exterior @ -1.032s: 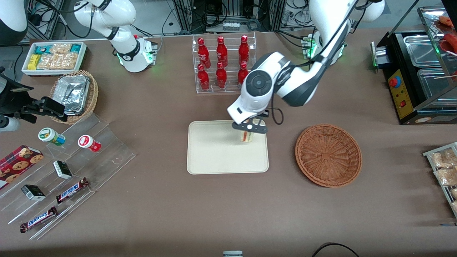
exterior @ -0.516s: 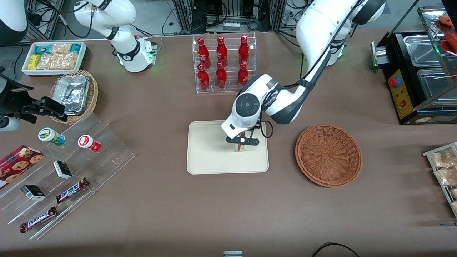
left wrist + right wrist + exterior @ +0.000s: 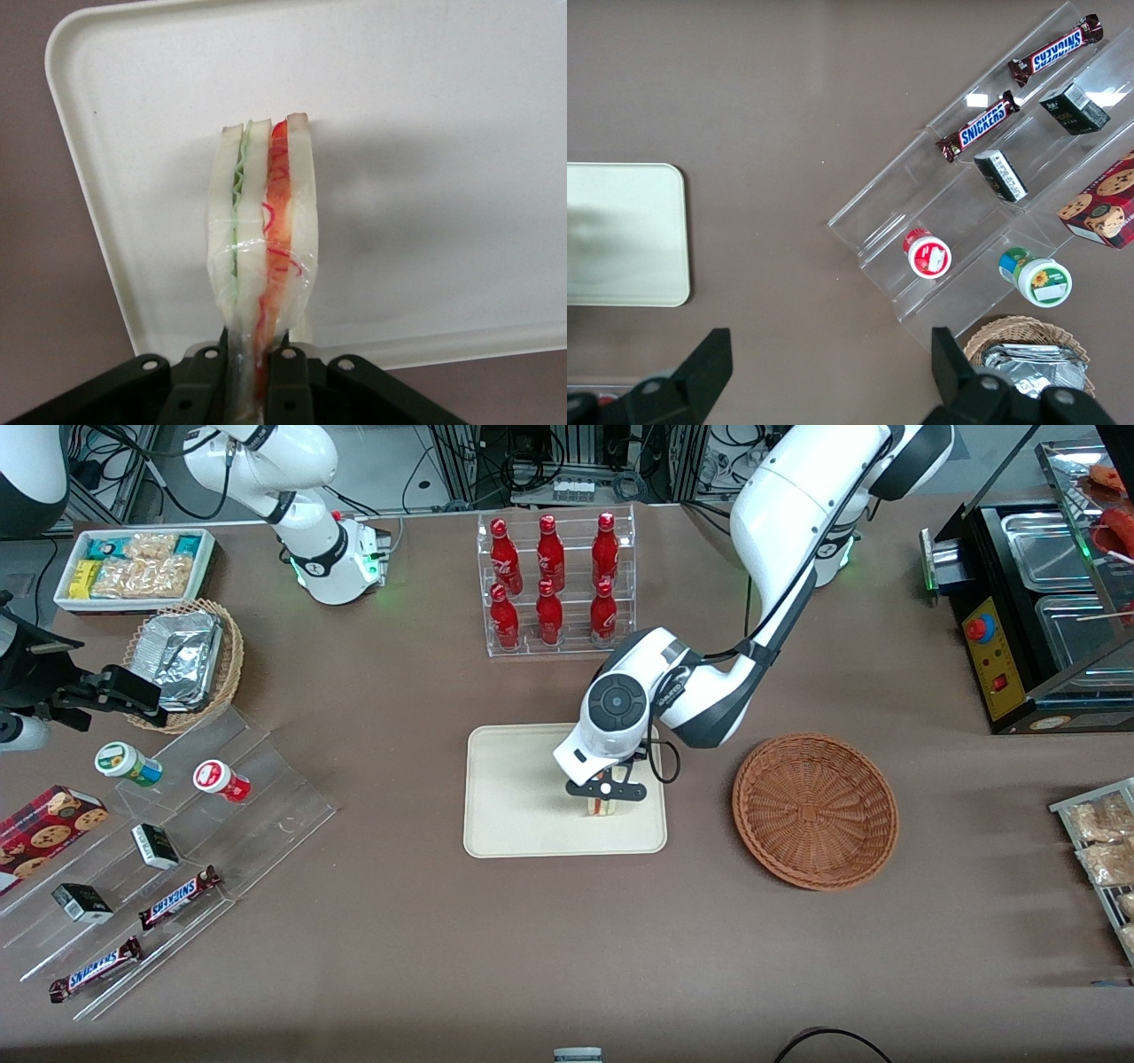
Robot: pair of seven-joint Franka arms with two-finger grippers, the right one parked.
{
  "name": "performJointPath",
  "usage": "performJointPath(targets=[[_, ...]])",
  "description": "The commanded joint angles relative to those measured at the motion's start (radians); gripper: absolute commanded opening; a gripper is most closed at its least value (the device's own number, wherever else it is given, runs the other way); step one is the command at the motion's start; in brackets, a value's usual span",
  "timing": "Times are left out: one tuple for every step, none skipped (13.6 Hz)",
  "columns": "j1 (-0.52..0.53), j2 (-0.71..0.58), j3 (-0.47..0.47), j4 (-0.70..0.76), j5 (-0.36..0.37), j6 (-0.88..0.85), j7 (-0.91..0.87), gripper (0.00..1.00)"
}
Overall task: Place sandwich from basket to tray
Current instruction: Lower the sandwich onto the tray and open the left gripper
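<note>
From the front, my gripper (image 3: 606, 790) has come lower over the tray (image 3: 505, 815), away from the empty basket (image 3: 815, 810). My wrist camera shows the sandwich (image 3: 263, 230) pinched upright just above the tray. Next I should set it down and let go.

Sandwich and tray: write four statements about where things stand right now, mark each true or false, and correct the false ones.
1. The gripper is shut on the sandwich. True.
2. The sandwich lies in the basket. False: the basket holds nothing; the sandwich is over the tray.
3. The sandwich is held on edge, its filling layers facing the wrist camera. True.
4. The gripper hangs over the rack of red bottles. False: it is over the tray, nearer the front camera than the rack.
</note>
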Motion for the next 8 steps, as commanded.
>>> performJointPath(targets=[[-0.006,0.03,0.004,0.027,0.02,0.023,-0.021,0.0],[-0.009,0.038,0.018,0.027,0.02,0.036,-0.023,0.0],[-0.014,0.043,0.027,0.027,0.02,0.04,-0.023,0.0],[-0.014,0.05,0.029,0.028,0.02,0.041,-0.023,0.0],[-0.014,0.055,0.03,0.028,0.02,0.043,-0.023,0.0],[-0.014,0.058,0.031,0.03,0.02,0.047,-0.024,0.0],[-0.014,0.058,0.031,0.03,0.019,0.049,-0.027,0.0],[-0.014,0.058,0.031,0.031,0.017,0.049,-0.043,0.08]])
